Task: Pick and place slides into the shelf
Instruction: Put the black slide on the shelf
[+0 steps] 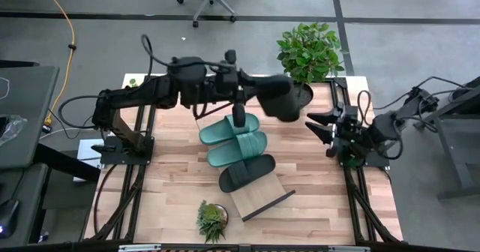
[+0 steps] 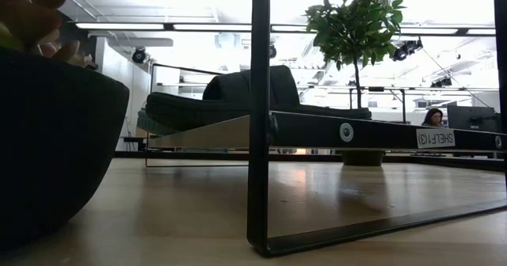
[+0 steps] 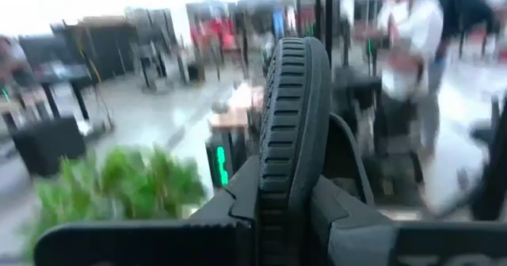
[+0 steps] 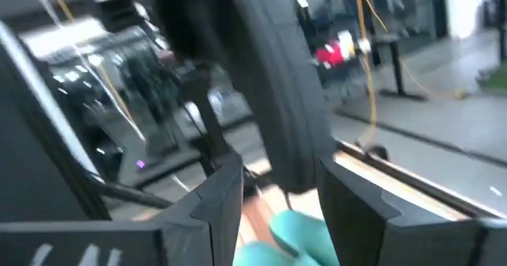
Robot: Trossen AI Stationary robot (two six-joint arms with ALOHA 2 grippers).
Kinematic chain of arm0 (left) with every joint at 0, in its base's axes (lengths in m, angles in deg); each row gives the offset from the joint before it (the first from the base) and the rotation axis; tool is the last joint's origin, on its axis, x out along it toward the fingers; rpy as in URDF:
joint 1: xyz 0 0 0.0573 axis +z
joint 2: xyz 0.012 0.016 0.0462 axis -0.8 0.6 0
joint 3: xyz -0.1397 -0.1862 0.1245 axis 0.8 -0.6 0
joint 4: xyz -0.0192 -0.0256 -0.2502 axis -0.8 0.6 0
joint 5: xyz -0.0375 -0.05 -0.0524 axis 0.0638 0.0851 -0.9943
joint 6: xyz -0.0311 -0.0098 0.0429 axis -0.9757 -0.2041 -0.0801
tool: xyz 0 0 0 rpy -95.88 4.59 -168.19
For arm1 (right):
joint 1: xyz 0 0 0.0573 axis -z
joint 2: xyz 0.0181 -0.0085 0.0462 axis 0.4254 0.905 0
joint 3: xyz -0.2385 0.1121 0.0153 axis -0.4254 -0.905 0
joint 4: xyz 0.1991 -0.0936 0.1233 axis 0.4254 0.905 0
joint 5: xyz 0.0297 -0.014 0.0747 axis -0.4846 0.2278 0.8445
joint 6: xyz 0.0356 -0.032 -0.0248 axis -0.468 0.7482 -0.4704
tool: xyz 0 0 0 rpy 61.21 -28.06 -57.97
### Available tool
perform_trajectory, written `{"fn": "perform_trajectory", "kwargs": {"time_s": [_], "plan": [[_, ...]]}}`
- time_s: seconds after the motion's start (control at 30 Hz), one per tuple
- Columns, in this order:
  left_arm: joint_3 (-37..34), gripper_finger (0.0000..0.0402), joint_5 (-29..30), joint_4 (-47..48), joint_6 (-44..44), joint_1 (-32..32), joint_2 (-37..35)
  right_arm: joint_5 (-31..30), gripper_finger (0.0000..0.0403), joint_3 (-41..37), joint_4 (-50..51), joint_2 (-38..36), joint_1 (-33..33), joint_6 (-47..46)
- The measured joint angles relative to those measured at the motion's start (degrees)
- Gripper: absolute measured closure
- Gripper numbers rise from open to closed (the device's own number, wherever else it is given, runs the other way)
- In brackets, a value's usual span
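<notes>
Three slides lie side by side on the slanted light-wood shelf: two teal ones and a black one. In the low view the shelf carries that black slide. The second black slide hangs in the air by the potted plant, held by my left gripper, which is shut on it. My right gripper is open just right of this slide. In the right wrist view its fingers stand either side of the slide's lower end; whether they touch it I cannot tell. My left gripper pinches the black slide's sole between its two fingers, one on each flat face. The ribbed sole edge stands up past the fingers and the strap bows out to one side. The slide is lifted clear of table and shelf.
A tall potted plant stands at the table's far edge, close behind the held slide. A small plant in a pot sits near the front edge, left of the shelf's lower end. Bare planked tabletop lies left of the shelf. People show in the room beyond.
</notes>
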Motion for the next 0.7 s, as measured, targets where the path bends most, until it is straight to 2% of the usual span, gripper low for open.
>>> {"fn": "perform_trajectory", "kwargs": {"time_s": [0.17,0.3,0.5,0.7], "plan": [[0.0,0.0371,0.3,-8.2,0.3,0.0,-0.7,0.0,0.0251,-7.3,-24.0,-0.5,-2.8,13.7],[0.0,0.0371,-0.1,-13.5,-0.1,0.0,-1.4,-0.5,0.0251,-10.6,-37.8,-0.5,-4.4,22.1],[0.0,0.0370,-1.9,-16.3,-1.5,0.0,-1.7,0.4,0.0251,-10.4,-40.7,-0.4,-5.2,25.7],[0.0,0.0371,-3.0,-16.0,-2.3,0.0,-1.8,6.0,0.0239,-10.2,-42.3,-0.6,-5.1,25.8]]}}
